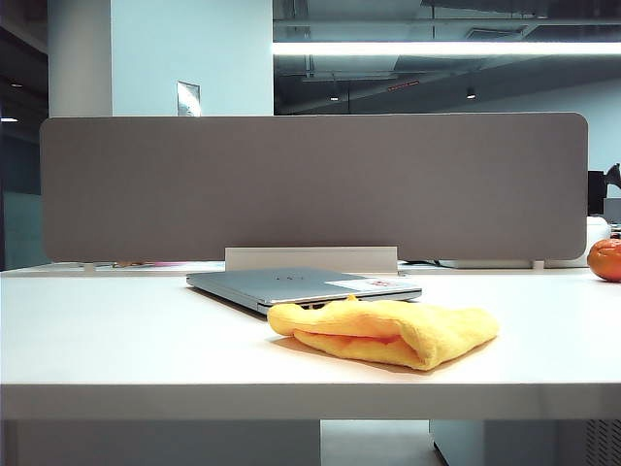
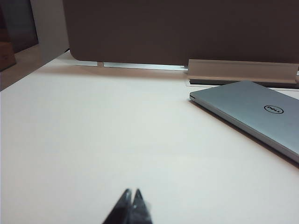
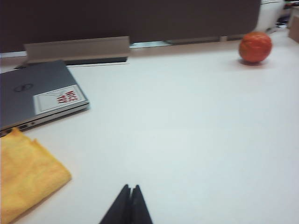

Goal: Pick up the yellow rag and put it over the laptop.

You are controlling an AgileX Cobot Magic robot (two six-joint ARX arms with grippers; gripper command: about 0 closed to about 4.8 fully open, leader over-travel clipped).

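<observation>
The soft, fluffy yellow microfibre rag, lying folded on the white table against the closed silver-grey laptop's front edge, looks light and limp, best pinched at a raised fold; left gripper and right gripper hover low nearby, both closed and empty.

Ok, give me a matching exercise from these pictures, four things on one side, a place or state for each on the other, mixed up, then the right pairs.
Things:
1. yellow rag
2. laptop
3. orange fruit
4. left gripper

Descriptions:
A. lid closed, white sticker on it
B. far right of the table
C. shut, over bare table, holding nothing
D. folded, in front of the laptop

Pairs: 1-D, 2-A, 3-B, 4-C
</observation>
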